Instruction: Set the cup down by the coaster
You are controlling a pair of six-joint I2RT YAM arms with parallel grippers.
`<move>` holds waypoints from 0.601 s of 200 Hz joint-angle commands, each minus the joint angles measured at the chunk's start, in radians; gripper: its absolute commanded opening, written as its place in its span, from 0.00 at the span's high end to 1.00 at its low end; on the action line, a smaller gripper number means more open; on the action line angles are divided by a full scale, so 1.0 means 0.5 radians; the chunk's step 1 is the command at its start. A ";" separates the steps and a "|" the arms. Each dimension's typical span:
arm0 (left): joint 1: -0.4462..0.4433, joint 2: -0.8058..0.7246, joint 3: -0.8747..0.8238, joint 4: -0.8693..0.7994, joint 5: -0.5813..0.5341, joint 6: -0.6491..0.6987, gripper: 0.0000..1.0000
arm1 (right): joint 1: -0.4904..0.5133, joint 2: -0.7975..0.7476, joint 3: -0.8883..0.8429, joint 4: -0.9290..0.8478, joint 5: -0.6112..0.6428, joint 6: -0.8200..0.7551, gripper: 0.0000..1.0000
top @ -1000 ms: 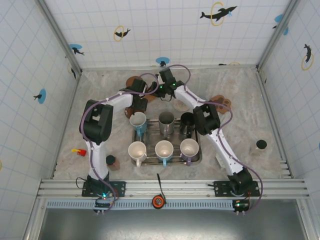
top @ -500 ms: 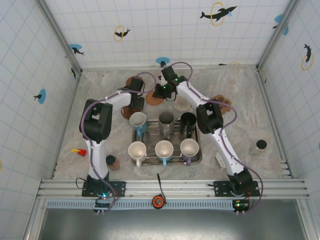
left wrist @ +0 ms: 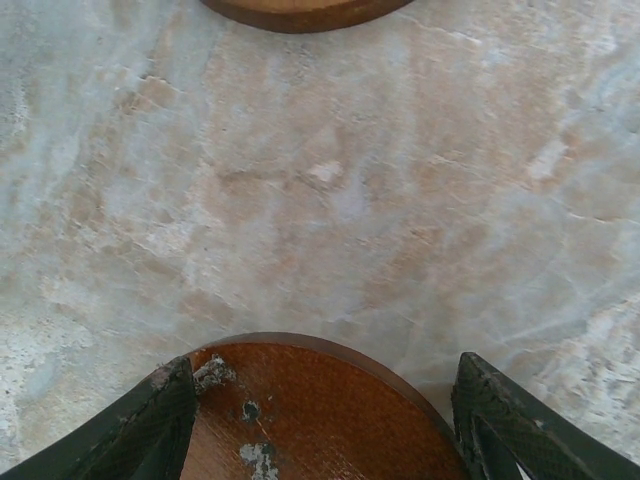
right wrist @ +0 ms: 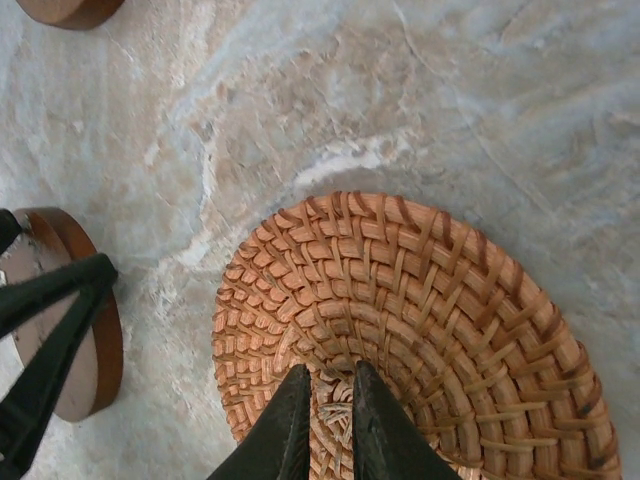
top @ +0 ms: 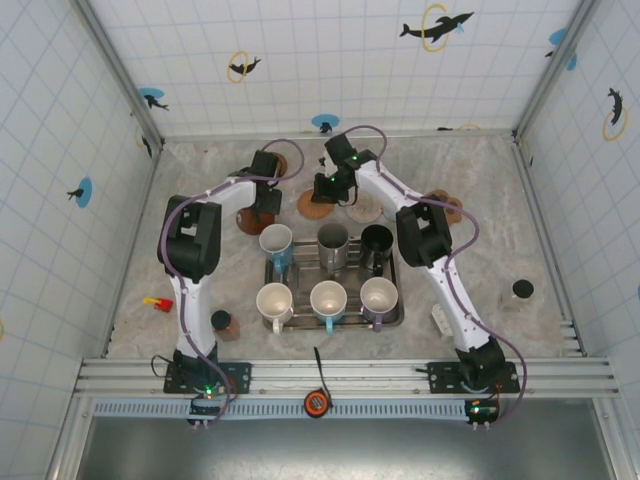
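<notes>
Saw six ceramic and metal cups (top: 330, 298) upright, long axes vertical, mouths up, in the steel tray (top: 401, 312).
Logged the round woven wicker coaster (right wrist: 400, 330) just beyond the tray; right gripper (right wrist: 328, 385) tips together over it, left gripper (left wrist: 322, 400) spread apart, straddling a brown wooden disc (left wrist: 300, 395).

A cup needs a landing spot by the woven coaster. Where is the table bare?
Bare: the back right corner beyond the brown coasters, and the strip along the left wall. Crowded: behind the tray, around the woven coaster.

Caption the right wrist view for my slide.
Right gripper, shut, poised over a woven coaster on the marbled table; wooden disc at left.
</notes>
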 commanded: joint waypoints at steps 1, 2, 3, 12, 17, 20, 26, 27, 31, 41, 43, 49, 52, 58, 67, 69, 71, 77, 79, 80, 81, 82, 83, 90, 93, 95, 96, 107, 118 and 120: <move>0.039 0.092 0.027 -0.135 -0.039 0.042 0.32 | 0.013 -0.132 -0.087 -0.150 0.058 -0.056 0.83; 0.039 0.092 0.027 -0.135 -0.039 0.042 0.32 | 0.013 -0.133 -0.088 -0.151 0.057 -0.055 0.83; 0.039 0.092 0.029 -0.135 -0.039 0.042 0.32 | 0.012 -0.137 -0.090 -0.151 0.057 -0.058 0.83; 0.044 0.092 0.035 -0.139 -0.039 0.042 0.32 | 0.012 -0.146 -0.104 -0.156 0.058 -0.063 0.83; 0.048 0.092 0.038 -0.139 -0.039 0.046 0.32 | 0.012 -0.151 -0.106 -0.159 0.060 -0.063 0.83; 0.053 0.092 0.040 -0.138 -0.039 0.046 0.32 | 0.012 -0.153 -0.109 -0.162 0.063 -0.066 0.83; 0.056 0.092 0.043 -0.138 -0.039 0.049 0.32 | 0.011 -0.158 -0.110 -0.165 0.063 -0.069 0.84; 0.058 0.092 0.045 -0.138 -0.039 0.049 0.32 | 0.012 -0.160 -0.112 -0.165 0.061 -0.069 0.84; 0.060 0.090 0.048 -0.141 -0.041 0.049 0.32 | 0.012 -0.161 -0.113 -0.166 0.060 -0.068 0.84; 0.067 0.089 0.052 -0.141 -0.045 0.052 0.32 | 0.013 -0.163 -0.114 -0.169 0.058 -0.069 0.84; 0.069 0.089 0.052 -0.141 -0.047 0.052 0.32 | 0.014 -0.164 -0.113 -0.170 0.057 -0.070 0.84; 0.077 0.086 0.055 -0.141 -0.051 0.052 0.32 | 0.015 -0.166 -0.113 -0.170 0.052 -0.069 0.84; 0.081 0.085 0.057 -0.141 -0.053 0.052 0.32 | 0.015 -0.165 -0.114 -0.171 0.051 -0.070 0.84; 0.088 0.086 0.061 -0.141 -0.058 0.052 0.32 | 0.015 -0.167 -0.113 -0.169 0.046 -0.067 0.84; 0.099 0.086 0.073 -0.150 -0.055 0.055 0.32 | 0.014 -0.169 -0.114 -0.169 0.039 -0.066 0.84; 0.102 0.087 0.076 -0.152 -0.053 0.055 0.32 | 0.015 -0.168 -0.114 -0.170 0.039 -0.066 0.84; 0.105 0.088 0.080 -0.153 -0.054 0.055 0.32 | 0.015 -0.171 -0.114 -0.170 0.038 -0.066 0.84; 0.111 0.089 0.087 -0.156 -0.055 0.052 0.32 | 0.015 -0.172 -0.113 -0.171 0.040 -0.065 0.84; 0.114 0.088 0.091 -0.157 -0.055 0.052 0.32 | 0.015 -0.174 -0.116 -0.170 0.039 -0.066 0.84; 0.115 0.087 0.091 -0.157 -0.055 0.052 0.32 | 0.015 -0.175 -0.115 -0.171 0.038 -0.066 0.84; 0.117 0.088 0.093 -0.157 -0.055 0.053 0.32 | 0.015 -0.176 -0.114 -0.171 0.040 -0.065 0.84; 0.118 0.087 0.094 -0.158 -0.055 0.054 0.32 | 0.015 -0.177 -0.114 -0.170 0.039 -0.066 0.84; 0.119 0.088 0.096 -0.159 -0.055 0.053 0.32 | 0.017 -0.177 -0.115 -0.171 0.039 -0.065 0.84; 0.125 0.089 0.106 -0.164 -0.052 0.052 0.32 | 0.015 -0.178 -0.113 -0.171 0.038 -0.066 0.84; 0.128 0.089 0.112 -0.163 -0.051 0.054 0.32 | 0.015 -0.179 -0.115 -0.171 0.038 -0.064 0.84; 0.130 0.090 0.113 -0.163 -0.054 0.055 0.32 | 0.015 -0.179 -0.114 -0.175 0.038 -0.066 0.84; 0.129 0.090 0.115 -0.163 -0.054 0.055 0.32 | 0.015 -0.178 -0.114 -0.175 0.038 -0.066 0.84; 0.140 0.097 0.127 -0.165 -0.061 0.059 0.32 | 0.015 -0.184 -0.114 -0.185 0.041 -0.069 0.84; 0.150 0.100 0.138 -0.172 -0.066 0.058 0.32 | 0.014 -0.186 -0.114 -0.196 0.042 -0.078 0.84; 0.149 0.101 0.138 -0.172 -0.065 0.058 0.32 | 0.013 -0.188 -0.114 -0.198 0.041 -0.079 0.84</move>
